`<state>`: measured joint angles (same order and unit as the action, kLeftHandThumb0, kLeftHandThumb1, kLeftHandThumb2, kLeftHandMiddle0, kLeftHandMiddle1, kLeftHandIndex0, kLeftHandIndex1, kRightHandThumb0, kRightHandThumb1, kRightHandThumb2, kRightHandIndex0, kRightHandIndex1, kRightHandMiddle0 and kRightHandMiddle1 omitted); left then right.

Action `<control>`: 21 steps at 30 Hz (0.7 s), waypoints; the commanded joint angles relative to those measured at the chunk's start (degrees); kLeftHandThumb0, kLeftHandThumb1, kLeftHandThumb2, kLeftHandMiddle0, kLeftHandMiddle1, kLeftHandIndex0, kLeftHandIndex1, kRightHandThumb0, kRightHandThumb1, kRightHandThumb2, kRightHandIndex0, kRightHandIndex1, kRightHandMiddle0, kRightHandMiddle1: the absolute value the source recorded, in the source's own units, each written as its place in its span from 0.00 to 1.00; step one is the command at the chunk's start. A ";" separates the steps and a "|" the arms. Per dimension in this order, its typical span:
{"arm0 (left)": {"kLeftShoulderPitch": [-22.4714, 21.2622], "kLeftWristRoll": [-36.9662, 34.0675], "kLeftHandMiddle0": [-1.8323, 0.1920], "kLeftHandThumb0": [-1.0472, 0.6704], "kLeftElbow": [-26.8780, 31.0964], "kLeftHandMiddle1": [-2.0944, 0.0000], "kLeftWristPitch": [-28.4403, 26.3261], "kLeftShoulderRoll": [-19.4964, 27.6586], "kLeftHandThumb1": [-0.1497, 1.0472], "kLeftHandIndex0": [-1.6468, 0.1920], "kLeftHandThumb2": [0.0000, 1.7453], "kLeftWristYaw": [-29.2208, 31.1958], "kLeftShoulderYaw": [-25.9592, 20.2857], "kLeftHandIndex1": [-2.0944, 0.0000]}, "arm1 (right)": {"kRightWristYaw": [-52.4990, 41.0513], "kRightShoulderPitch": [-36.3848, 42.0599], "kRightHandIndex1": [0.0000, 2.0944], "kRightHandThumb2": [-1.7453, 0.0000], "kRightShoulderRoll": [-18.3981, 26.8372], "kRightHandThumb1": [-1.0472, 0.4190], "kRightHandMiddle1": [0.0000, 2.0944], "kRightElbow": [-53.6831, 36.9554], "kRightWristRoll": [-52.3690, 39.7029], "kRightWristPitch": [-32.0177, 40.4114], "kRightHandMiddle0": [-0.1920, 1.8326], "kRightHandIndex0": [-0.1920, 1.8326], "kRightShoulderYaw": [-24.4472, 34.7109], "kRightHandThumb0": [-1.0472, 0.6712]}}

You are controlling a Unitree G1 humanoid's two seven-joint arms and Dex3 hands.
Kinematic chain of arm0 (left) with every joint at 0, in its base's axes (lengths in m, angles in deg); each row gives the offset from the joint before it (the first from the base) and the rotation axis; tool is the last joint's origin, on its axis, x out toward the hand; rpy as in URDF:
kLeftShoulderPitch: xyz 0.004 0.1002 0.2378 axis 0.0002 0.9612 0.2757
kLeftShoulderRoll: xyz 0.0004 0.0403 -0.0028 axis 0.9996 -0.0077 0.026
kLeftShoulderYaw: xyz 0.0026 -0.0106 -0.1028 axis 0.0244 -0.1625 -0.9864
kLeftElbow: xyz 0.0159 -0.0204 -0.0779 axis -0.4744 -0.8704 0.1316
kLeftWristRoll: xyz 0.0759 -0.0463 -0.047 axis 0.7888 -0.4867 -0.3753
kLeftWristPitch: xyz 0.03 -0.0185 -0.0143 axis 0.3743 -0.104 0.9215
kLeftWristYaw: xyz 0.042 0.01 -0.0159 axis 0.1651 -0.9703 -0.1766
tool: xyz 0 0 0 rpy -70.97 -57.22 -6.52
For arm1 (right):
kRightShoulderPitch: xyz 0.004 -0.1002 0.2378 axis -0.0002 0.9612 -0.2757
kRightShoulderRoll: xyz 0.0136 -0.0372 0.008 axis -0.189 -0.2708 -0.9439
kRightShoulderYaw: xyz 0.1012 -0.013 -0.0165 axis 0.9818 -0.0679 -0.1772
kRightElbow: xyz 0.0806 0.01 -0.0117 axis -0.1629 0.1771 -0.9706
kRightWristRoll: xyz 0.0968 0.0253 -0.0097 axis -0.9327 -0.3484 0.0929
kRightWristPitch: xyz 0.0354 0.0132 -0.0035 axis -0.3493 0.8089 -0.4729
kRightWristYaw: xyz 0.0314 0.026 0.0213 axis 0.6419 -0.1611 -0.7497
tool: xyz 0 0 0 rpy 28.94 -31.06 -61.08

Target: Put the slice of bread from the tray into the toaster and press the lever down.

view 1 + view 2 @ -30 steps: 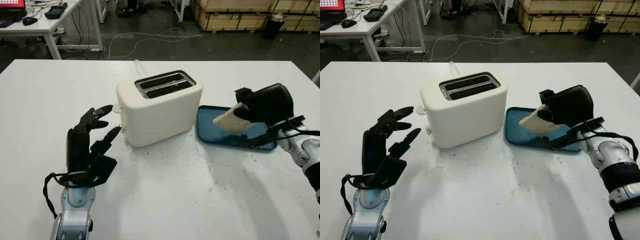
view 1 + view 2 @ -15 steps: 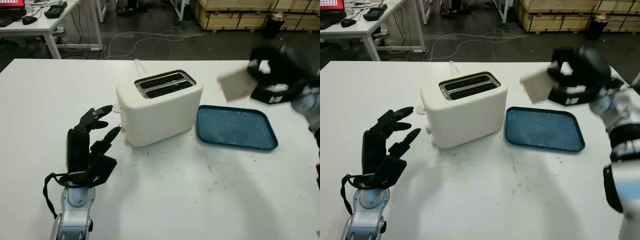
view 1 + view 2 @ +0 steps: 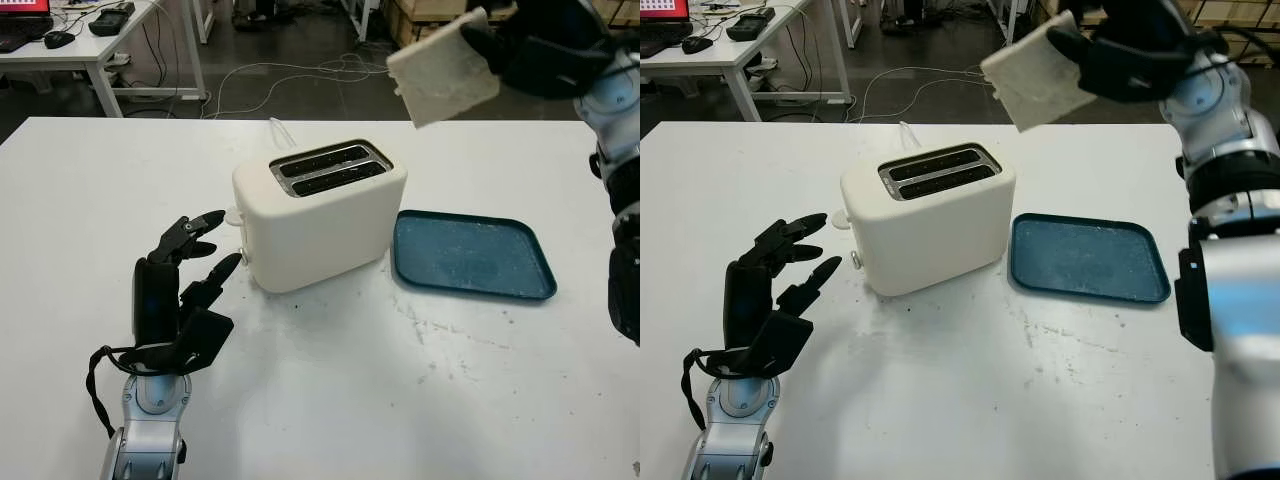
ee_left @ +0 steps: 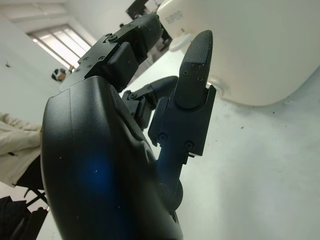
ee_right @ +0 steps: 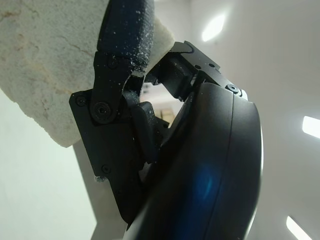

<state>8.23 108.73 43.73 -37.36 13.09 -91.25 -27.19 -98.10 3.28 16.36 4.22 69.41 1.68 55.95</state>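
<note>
While nothing lies in its fingers, left hand [image 3: 178, 300]: open, raised above the tabletop [image 3: 330, 400] at about 8 o'clock from the toaster, near its end face.
Toaster [image 3: 318, 213]: cream, two slots on top, standing mid-tabletop; a small round knob on the end facing the left hand.
Tray [image 3: 470, 254]: blue, flat on the tabletop just beside the toaster at 3 o'clock, with only crumbs on it.
Right hand [image 3: 545, 45]: high in the air at roughly 1 o'clock from the toaster, fingers clamped on the bread.
Slice of bread [image 3: 442, 70]: tilted, held well above the toaster and tray, beyond the toaster's far right corner.
</note>
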 commanded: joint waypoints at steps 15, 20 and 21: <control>0.02 -0.20 0.69 0.38 0.33 0.49 -0.05 -0.06 0.89 0.57 0.05 0.01 -0.27 0.80 | -8.44 -2.41 0.83 0.81 -7.27 0.09 0.83 -2.20 -1.51 1.79 0.55 0.65 -1.67 0.35; -0.06 0.41 0.69 0.38 0.12 0.49 0.07 0.10 0.89 0.57 0.05 -0.25 -0.16 0.80 | -3.87 -1.38 0.83 0.83 -8.45 0.09 0.83 -2.24 2.46 2.10 0.56 0.66 -5.22 0.34; -0.01 0.43 0.69 0.38 0.24 0.49 -0.07 0.09 0.89 0.57 0.05 -0.18 -0.12 0.80 | -3.64 -1.24 0.83 0.83 -8.72 0.09 0.83 -1.98 2.85 2.02 0.56 0.66 -5.79 0.34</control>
<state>8.23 108.77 43.73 -37.36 13.08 -91.31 -27.20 -102.59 1.35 8.25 2.24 71.43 3.70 50.90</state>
